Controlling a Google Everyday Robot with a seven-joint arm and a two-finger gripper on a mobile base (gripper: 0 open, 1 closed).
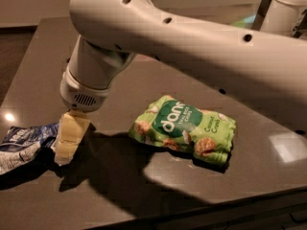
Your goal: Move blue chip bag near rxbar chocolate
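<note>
The blue chip bag [23,145] lies crumpled and flat at the table's left edge, dark blue and white. My gripper [68,140] hangs from the big white arm [158,37] and sits just at the bag's right end, low over the table. Whether it touches the bag does not show. The rxbar chocolate is hidden behind the arm.
A puffy bright green snack bag [184,133] lies to the right of the gripper, in the middle of the dark table [268,176]. The table's front edge runs along the bottom. The arm covers much of the table's far side.
</note>
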